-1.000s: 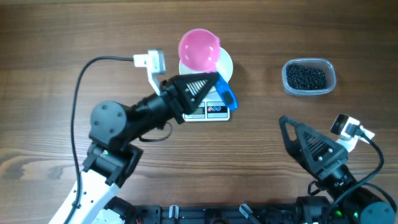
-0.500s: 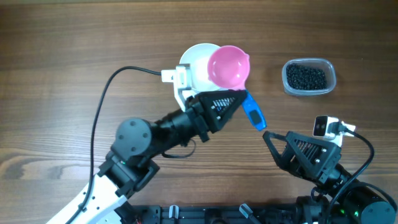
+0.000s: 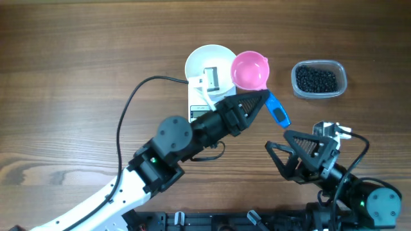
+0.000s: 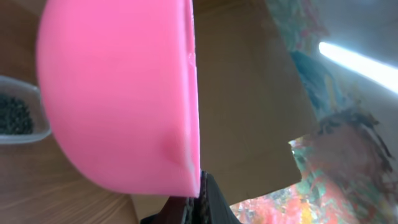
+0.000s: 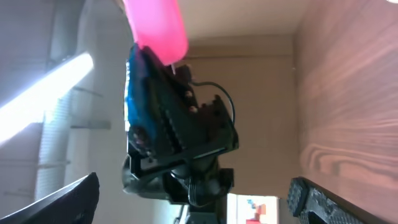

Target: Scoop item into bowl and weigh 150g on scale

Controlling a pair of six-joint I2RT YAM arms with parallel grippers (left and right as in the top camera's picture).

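Note:
A heap of black pellets, the item [image 3: 316, 78], fills a clear plastic tub [image 3: 340, 80] at the right. The white bowl [image 3: 199, 61] rests on the white scale [image 3: 194, 106], which my left arm largely covers. My left gripper [image 3: 262, 100] is shut on the blue handle [image 3: 278, 111] of a pink scoop [image 3: 249, 70]. The scoop hangs between bowl and tub, and its inside looks bare. It fills the left wrist view as a pink scoop [image 4: 118, 93], with the item [image 4: 13, 115] at the left edge. My right gripper [image 3: 277, 144] stands open below the scoop, holding nothing; its fingers [image 5: 68, 199] frame the left arm.
A black cable [image 3: 131, 102] loops over the wooden table [image 3: 77, 58] left of the scale. The left arm [image 3: 173, 141] stretches diagonally from the front edge toward the scoop. The left wrist camera [image 3: 212, 78] overhangs the bowl.
My left arm has swung right, carrying the pink scoop from above the bowl to the gap before the tub. The right gripper has shifted left and back, staying open.

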